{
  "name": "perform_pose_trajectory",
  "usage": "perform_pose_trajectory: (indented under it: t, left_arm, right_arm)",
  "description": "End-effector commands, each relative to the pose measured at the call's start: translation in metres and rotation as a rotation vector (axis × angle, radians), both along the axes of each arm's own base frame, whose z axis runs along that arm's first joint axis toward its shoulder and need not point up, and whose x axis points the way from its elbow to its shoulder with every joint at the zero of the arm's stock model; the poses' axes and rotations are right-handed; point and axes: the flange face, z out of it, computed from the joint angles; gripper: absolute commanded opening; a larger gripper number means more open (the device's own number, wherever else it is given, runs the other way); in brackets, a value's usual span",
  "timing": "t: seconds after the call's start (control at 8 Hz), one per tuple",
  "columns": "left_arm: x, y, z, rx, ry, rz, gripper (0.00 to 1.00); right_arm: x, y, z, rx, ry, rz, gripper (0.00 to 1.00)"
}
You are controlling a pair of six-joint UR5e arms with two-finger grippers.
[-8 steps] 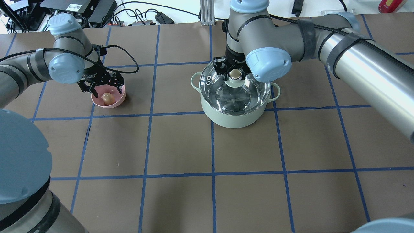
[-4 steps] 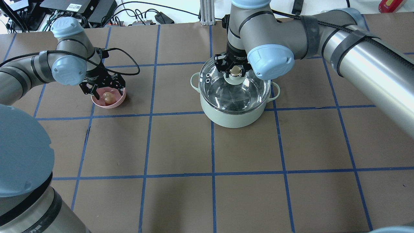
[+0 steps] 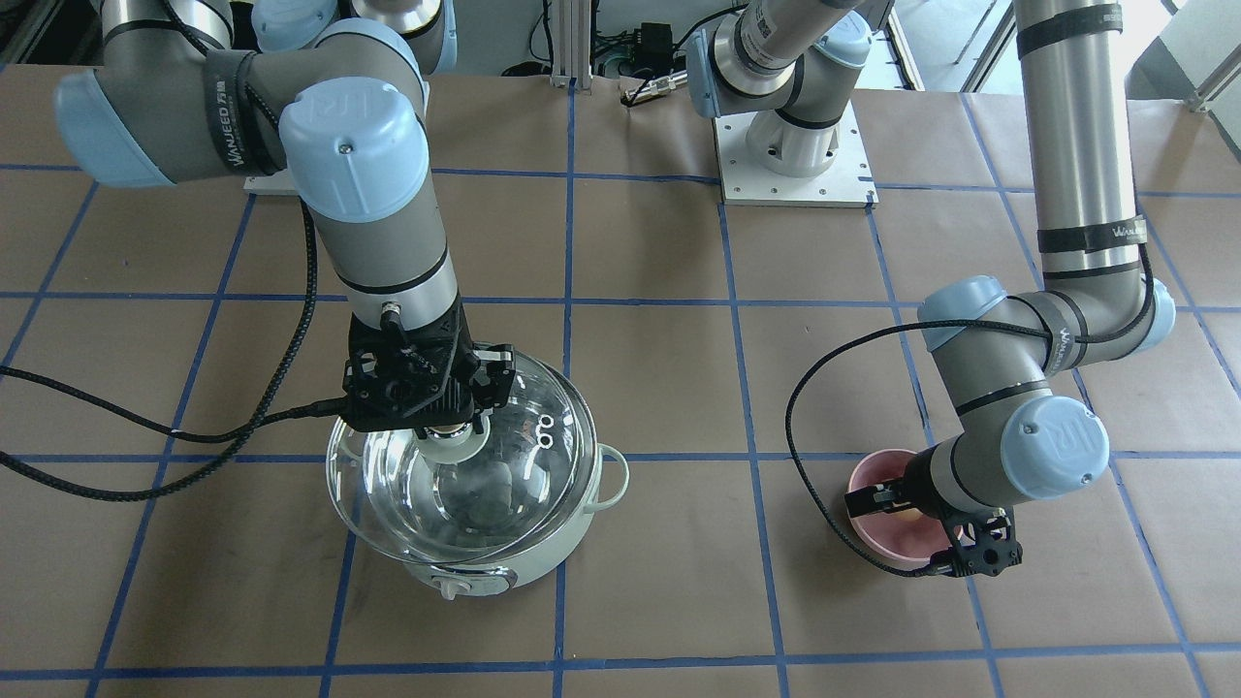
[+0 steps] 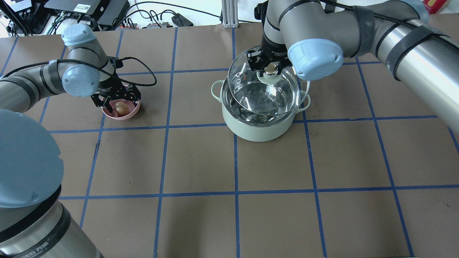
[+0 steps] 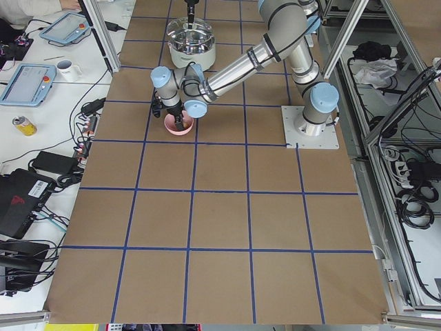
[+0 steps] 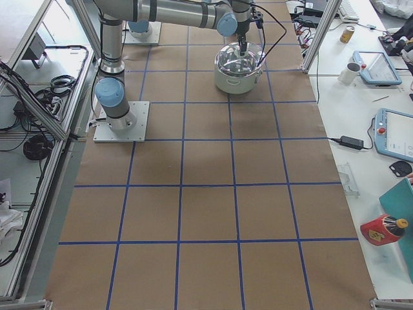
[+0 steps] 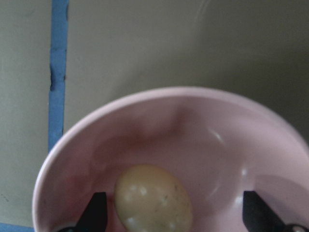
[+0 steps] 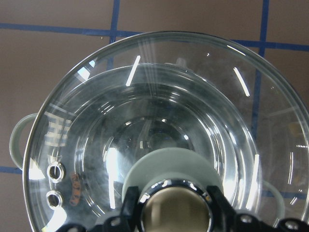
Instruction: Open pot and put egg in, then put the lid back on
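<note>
The left arm (image 3: 1076, 145) and right arm (image 3: 388, 252) are built of silver-grey tubes with pale blue joint caps and strapped black cables (image 3: 310, 291); left hand (image 4: 118, 101) and right hand (image 4: 269, 68) are black

Egg (image 4: 121, 108) in bowl (image 4: 131, 114), left of pot (image 4: 258, 131)

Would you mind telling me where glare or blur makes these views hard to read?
Right wrist view: glare streaks cross the lid, muddling the pot beneath. Left wrist view: egg and bowl look soft, slightly out of focus. Overhead view: sharp.

Glossy glass lid (image 4: 267, 87), shiny steel-lined pot (image 4: 258, 130), smooth pink plastic bowl (image 7: 217, 140).
</note>
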Motion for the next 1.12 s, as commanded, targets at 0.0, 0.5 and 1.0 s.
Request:
perform_pose_trajectory:
  t: [0.0,0.5,1.0]
  left_arm:
    - [0.0,-0.001,0.0,-0.002,-0.001,0.0,0.63]
    - [0.001,0.0,0.007,-0.009,-0.014,0.008,0.24]
    - [0.005,0.001,0.072,-0.101,-0.088,-0.003,0.09]
  right_arm:
    - [-0.061,-0.006,0.025,0.009,0.011,0.012,0.0]
    - [-0.198,-0.023,0.043,0.015,0.063,0.141,0.0]
    - [-0.224,-0.026,0.048,0.017,0.072,0.155,0.0]
